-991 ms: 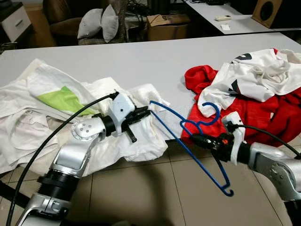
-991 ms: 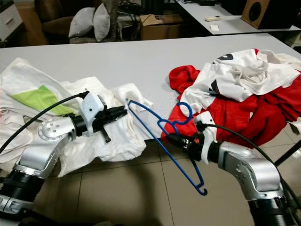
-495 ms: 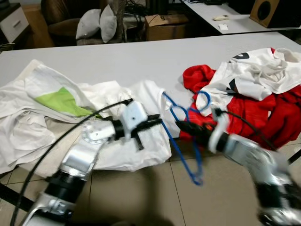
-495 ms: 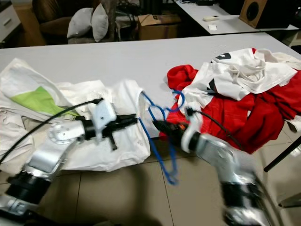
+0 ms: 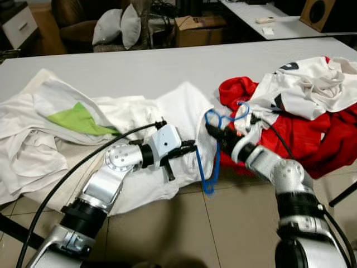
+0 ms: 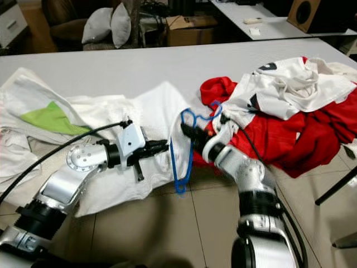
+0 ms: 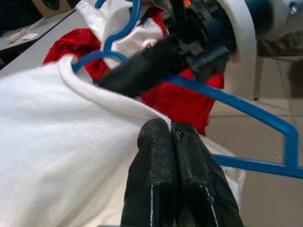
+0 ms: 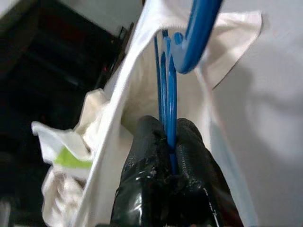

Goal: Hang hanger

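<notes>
A blue wire hanger hangs almost upright off the table's front edge. My right gripper is shut on it near the hook, and the right wrist view shows the wire pinched between both fingers. Just left of it, my left gripper is shut on the ribbed collar of a white garment, holding the neck opening up against the hanger. One blue arm of the hanger crosses right in front of the left fingertips. The two grippers are a few centimetres apart.
A heap of red and white printed clothes lies on the right of the grey table. White clothes with a green patch cover the left. Tiled floor lies below the front edge. Pillows and a cardboard box stand behind.
My right gripper has swung the hanger left and turned it from slanting to nearly upright. My left gripper has drawn the white garment's collar to the right, up to the hanger.
</notes>
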`<state>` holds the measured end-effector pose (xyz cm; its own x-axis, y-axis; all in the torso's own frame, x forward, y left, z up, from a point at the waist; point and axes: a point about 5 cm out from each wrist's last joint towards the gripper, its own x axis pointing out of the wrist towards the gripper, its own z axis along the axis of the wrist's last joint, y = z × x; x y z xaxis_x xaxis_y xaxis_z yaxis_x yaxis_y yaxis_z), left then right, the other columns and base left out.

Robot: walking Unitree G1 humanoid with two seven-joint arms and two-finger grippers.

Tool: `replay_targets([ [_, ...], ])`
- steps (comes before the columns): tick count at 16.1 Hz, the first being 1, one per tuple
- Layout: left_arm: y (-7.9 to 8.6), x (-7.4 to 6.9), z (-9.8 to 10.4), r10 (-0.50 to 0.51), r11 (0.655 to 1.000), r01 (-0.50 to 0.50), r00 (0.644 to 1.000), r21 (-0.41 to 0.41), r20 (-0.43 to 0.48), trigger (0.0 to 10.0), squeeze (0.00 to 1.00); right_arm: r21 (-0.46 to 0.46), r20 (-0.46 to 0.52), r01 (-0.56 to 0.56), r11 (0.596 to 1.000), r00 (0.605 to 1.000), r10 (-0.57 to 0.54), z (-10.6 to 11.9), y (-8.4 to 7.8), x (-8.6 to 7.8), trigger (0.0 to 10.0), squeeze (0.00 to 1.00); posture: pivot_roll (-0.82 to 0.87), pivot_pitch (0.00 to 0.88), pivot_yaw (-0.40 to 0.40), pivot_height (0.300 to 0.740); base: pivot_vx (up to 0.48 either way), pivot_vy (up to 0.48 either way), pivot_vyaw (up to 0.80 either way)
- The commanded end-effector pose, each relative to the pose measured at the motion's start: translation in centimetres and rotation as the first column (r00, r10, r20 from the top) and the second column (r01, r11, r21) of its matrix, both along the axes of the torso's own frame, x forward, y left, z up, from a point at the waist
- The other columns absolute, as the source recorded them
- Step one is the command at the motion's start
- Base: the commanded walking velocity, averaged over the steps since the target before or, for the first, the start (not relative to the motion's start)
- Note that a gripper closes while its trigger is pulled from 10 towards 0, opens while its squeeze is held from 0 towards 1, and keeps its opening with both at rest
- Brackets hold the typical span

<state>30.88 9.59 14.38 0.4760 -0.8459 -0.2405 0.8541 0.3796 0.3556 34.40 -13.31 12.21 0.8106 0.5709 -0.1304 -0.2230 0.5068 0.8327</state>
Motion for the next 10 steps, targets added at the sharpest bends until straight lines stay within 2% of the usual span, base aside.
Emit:
replay_targets([
  [1,0.1,0.4,0.7,0.011,1.000,-0.011,1.000,-0.008,0.019,10.0,0.00,0.047,0.028,0.043,0.998,0.999,-0.045,0.9,0.0,0.7,10.0,0.00,-0.10,0.000,0.028,0.740,0.000,0.000,0.00],
  [2,0.2,0.3,1.0,-0.003,0.999,0.003,1.000,-0.043,-0.003,10.0,0.00,0.074,0.031,0.049,0.996,0.998,-0.051,1.2,0.2,1.0,10.0,0.00,-0.10,0.000,0.025,0.740,0.000,0.000,0.00],
  [3,0.2,0.1,1.2,-0.023,0.998,0.022,1.000,-0.063,-0.021,10.0,1.00,0.079,0.036,0.052,0.996,0.998,-0.055,1.2,0.2,1.1,10.0,0.00,-0.10,0.000,0.025,0.740,0.000,0.000,0.00],
  [5,-0.1,-0.7,1.9,-0.073,0.987,0.062,0.994,-0.146,-0.075,10.0,1.00,0.107,0.056,0.075,0.991,0.995,-0.081,1.4,0.3,1.6,10.0,0.00,-0.09,0.000,0.021,0.740,0.000,0.000,0.00],
  [7,-0.5,-0.4,2.5,-0.043,0.976,0.023,0.995,-0.218,-0.090,10.0,1.00,0.145,0.048,0.106,0.984,0.992,-0.114,1.1,0.5,2.1,10.0,0.00,-0.08,0.000,0.019,0.740,0.000,0.000,0.00],
  [8,-0.4,0.1,2.9,-0.003,0.965,-0.026,0.994,-0.261,-0.110,10.0,0.00,0.152,0.039,0.117,0.981,0.992,-0.124,0.9,0.8,2.2,10.0,0.00,-0.08,0.000,0.020,0.740,0.000,0.000,0.00],
  [10,0.1,0.1,3.3,-0.020,0.966,-0.009,0.994,-0.259,-0.109,10.0,0.00,0.156,0.045,0.122,0.980,0.990,-0.130,0.9,1.0,2.3,10.0,0.00,-0.07,0.000,0.021,0.740,0.000,0.000,0.00],
])
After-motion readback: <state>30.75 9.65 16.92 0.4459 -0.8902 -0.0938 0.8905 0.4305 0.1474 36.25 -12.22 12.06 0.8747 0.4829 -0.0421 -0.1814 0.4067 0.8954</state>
